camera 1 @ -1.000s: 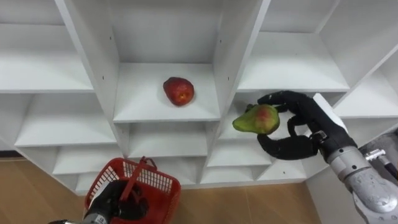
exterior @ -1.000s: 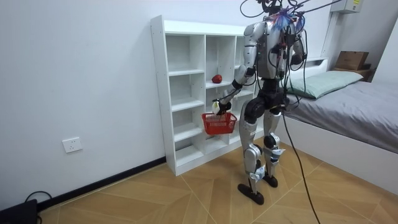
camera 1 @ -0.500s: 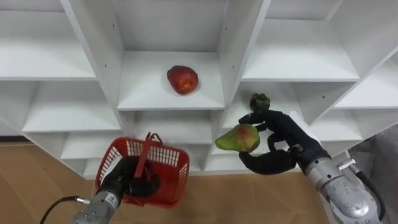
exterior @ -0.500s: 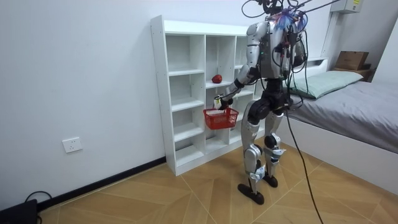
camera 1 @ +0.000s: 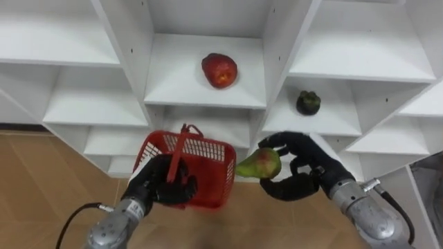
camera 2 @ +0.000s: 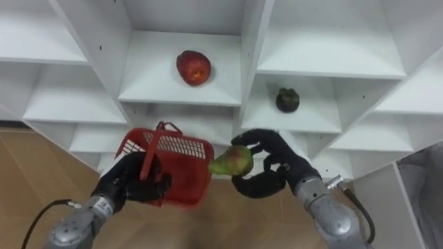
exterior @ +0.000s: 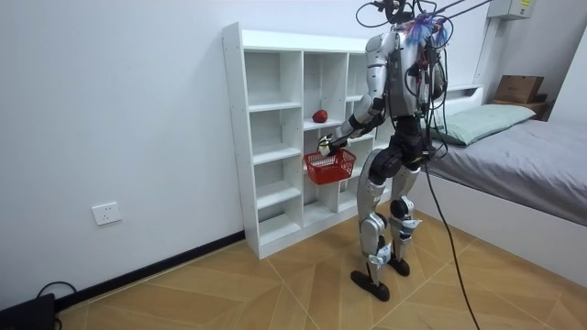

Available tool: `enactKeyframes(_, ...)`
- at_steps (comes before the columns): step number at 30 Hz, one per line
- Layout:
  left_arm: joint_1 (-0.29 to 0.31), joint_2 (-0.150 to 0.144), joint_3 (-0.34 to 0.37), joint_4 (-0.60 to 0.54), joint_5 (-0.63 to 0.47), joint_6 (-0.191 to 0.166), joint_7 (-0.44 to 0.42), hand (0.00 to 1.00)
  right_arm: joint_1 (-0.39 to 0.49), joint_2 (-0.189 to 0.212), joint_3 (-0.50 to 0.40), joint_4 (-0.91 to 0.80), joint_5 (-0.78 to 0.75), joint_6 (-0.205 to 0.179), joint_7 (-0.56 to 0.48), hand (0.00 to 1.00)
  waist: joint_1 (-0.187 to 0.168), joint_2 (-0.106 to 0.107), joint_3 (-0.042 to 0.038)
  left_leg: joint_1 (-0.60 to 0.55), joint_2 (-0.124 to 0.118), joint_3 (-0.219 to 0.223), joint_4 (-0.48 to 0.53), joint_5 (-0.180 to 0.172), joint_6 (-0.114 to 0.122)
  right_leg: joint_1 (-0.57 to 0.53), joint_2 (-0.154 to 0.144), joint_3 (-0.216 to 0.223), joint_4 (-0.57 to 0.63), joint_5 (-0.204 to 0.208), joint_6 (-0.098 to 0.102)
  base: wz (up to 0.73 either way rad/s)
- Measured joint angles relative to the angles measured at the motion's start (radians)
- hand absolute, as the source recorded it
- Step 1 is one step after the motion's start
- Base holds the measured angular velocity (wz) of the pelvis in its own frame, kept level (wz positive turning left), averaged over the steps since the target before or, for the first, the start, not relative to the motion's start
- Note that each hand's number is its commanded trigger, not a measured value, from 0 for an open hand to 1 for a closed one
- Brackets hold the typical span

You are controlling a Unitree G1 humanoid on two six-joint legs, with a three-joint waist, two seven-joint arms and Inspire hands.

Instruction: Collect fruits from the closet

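Note:
My right hand (camera 1: 299, 174) (camera 2: 268, 173) is shut on a green, red-blushed pear (camera 1: 259, 164) (camera 2: 231, 161), held just right of the basket's rim. My left hand (camera 1: 160, 188) (camera 2: 129, 182) is shut on the handle of a red mesh basket (camera 1: 200, 166) (camera 2: 183, 163), which hangs tilted in front of the lower shelves. A red apple (camera 1: 219, 70) (camera 2: 193, 66) lies on the middle shelf of the white closet (exterior: 275, 137). A dark round fruit (camera 1: 308, 103) (camera 2: 288, 99) sits in the compartment to the right. In the room view I stand facing the closet with the basket (exterior: 328, 166) raised.
White shelf dividers (camera 1: 275, 62) rise between the compartments. Wooden floor (camera 1: 48, 180) lies below. A bed (exterior: 523, 165) stands behind me at the room view's right.
My right hand has carried the pear down and left, out of the shelf, toward the basket. My left hand has lifted the basket higher and to the right. The head camera has tilted down.

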Motion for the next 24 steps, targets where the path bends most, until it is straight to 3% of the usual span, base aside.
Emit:
enactKeyframes(6,0.01,0.006,-0.028,-0.034,-0.002,-0.001,-0.034,1.0,-0.004,-0.001,0.043,0.001,0.002,-0.002,-0.028,1.0,0.0,-0.001,0.0003,-0.003,0.0,0.0,0.002,0.0,0.0,-0.003,0.0,0.0,0.0,-0.002,-0.001,0.0)
enactKeyframes(8,0.009,0.015,-0.047,-0.054,-0.04,-0.001,-0.049,1.0,-0.013,-0.004,0.066,0.028,0.004,-0.019,-0.03,1.0,-0.001,0.0,0.0005,-0.008,0.0,-0.001,0.005,0.0,0.0,-0.006,0.0,0.0,0.0,-0.002,-0.001,0.0)
enactKeyframes(14,0.012,0.019,-0.087,-0.103,-0.13,-0.002,-0.079,1.0,-0.011,-0.003,0.083,0.078,0.004,-0.021,-0.033,1.0,-0.003,0.012,0.0064,-0.042,0.003,-0.002,0.02,0.0,0.0,-0.025,-0.003,-0.023,-0.001,-0.002,-0.001,0.08)
enactKeyframes(24,0.02,0.038,-0.153,-0.189,-0.179,-0.002,-0.112,1.0,-0.015,-0.005,0.096,0.077,0.007,-0.02,-0.037,1.0,-0.001,0.021,0.0054,-0.052,0.002,-0.003,0.013,0.0,0.0,-0.039,-0.004,-0.025,0.0,-0.001,-0.002,0.0)
